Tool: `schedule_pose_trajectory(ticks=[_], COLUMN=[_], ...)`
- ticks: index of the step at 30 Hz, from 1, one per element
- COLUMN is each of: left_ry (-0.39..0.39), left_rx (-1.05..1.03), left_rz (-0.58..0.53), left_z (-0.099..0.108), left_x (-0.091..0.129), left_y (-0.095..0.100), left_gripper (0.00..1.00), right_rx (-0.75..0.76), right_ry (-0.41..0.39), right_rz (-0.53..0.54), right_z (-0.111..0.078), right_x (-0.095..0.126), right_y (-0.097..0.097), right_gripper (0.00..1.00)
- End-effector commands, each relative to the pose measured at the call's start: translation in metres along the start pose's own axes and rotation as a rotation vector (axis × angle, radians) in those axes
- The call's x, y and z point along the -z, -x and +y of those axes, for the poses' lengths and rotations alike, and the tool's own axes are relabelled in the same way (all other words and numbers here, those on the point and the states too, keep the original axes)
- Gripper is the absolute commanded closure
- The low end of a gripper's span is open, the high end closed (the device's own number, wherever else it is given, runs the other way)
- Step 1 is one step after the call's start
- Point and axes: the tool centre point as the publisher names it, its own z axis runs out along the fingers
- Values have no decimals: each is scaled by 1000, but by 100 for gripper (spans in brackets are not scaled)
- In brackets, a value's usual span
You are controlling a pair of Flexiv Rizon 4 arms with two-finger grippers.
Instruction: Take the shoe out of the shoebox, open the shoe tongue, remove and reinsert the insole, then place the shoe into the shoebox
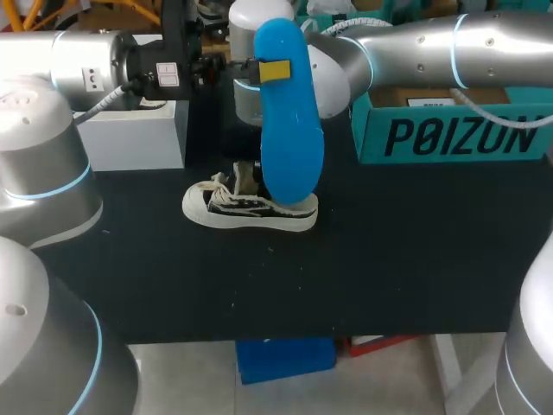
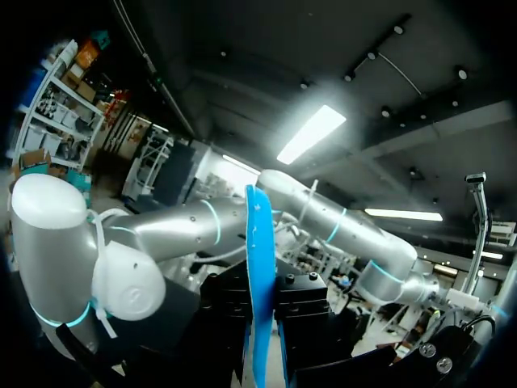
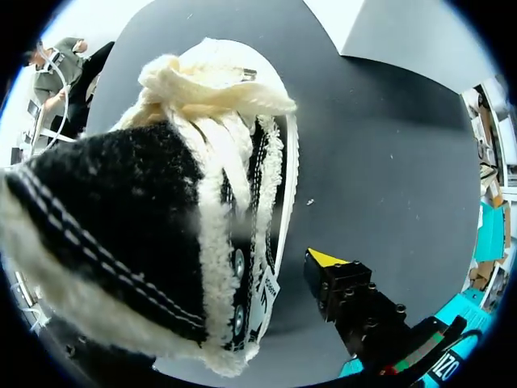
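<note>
A blue insole (image 1: 289, 121) hangs upright above the table, with my left gripper (image 1: 261, 71) shut on its upper part. In the left wrist view the insole (image 2: 258, 275) shows edge-on, pinched between the black fingers. Below it a black and cream sneaker (image 1: 251, 209) stands on the black table, toe to the left. My right arm (image 1: 415, 43) comes down behind the insole to the shoe's collar. The left half of the right wrist view is filled by the sneaker (image 3: 161, 210). Right gripper (image 3: 258, 263) is open: one yellow-tipped finger (image 3: 327, 260) stands just clear of the shoe's side, and the shoe hides the other.
The teal shoebox (image 1: 458, 134) stands at the back right of the table. A white box (image 1: 138, 134) sits at the back left. Bare black tabletop (image 1: 389, 259) lies in front of and to the right of the shoe.
</note>
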Motion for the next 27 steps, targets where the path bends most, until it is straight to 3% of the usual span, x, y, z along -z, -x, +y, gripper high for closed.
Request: schedule_pose_trajectory(ticks=[1, 20, 27], left_ry=[-2, -2, -2], left_rx=[-1, -1, -1], left_rz=[-4, -4, -4], left_z=[1, 1, 1], left_x=[-1, -1, -1], left_y=[0, 0, 0], left_gripper=[100, 100, 100], right_rx=[0, 0, -139], right_ry=[-5, -5, 36], right_rz=[5, 5, -97], right_z=[3, 3, -23], right_x=[-2, -2, 51], right_y=[3, 3, -1], right_gripper=[100, 100, 100])
